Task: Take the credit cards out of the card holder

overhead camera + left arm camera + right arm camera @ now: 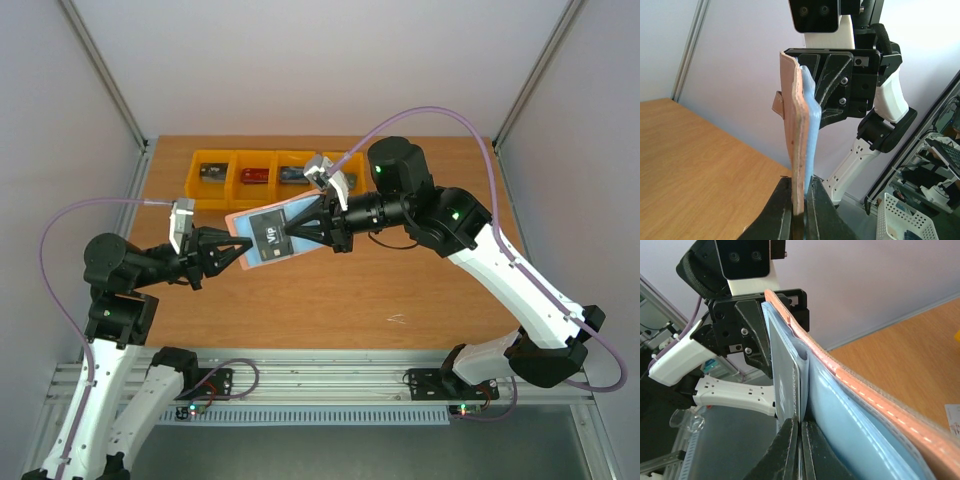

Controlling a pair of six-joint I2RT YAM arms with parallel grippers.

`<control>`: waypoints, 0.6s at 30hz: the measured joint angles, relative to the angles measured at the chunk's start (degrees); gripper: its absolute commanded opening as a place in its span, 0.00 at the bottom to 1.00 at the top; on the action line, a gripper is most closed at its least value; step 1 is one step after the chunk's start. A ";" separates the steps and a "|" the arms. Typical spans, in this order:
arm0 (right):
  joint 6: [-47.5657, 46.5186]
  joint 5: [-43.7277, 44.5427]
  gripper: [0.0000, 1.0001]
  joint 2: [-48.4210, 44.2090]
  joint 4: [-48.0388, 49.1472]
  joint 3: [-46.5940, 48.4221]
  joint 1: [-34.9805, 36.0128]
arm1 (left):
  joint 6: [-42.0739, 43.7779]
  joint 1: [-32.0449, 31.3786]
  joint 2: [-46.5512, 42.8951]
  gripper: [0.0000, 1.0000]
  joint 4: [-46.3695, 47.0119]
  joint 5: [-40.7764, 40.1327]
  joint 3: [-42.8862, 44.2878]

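Observation:
The card holder [252, 222] is held open in the air above the table, light blue inside with a pinkish edge. My left gripper [240, 251] is shut on its left end; in the left wrist view the fingers [782, 210] pinch the holder [796, 125] edge-on. A dark card [270, 240] with white "VIP" lettering lies against the holder's blue face. My right gripper [289, 228] is shut on that card's right edge. In the right wrist view the gripper [800, 437] clamps the dark card [785, 385] beside the blue pocket [855, 420]. Other cards are in the orange bins.
A row of orange bins [218, 194] with small items stands at the back of the wooden table [400, 290]. A tiny pale scrap [397, 320] lies on the table near the front. Metal frame posts stand at the back corners.

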 measured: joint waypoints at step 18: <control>-0.74 0.28 0.01 -1.92 -3.28 0.02 -2.84 | 4.22 0.00 -0.81 0.00 -3.34 -2.32 0.00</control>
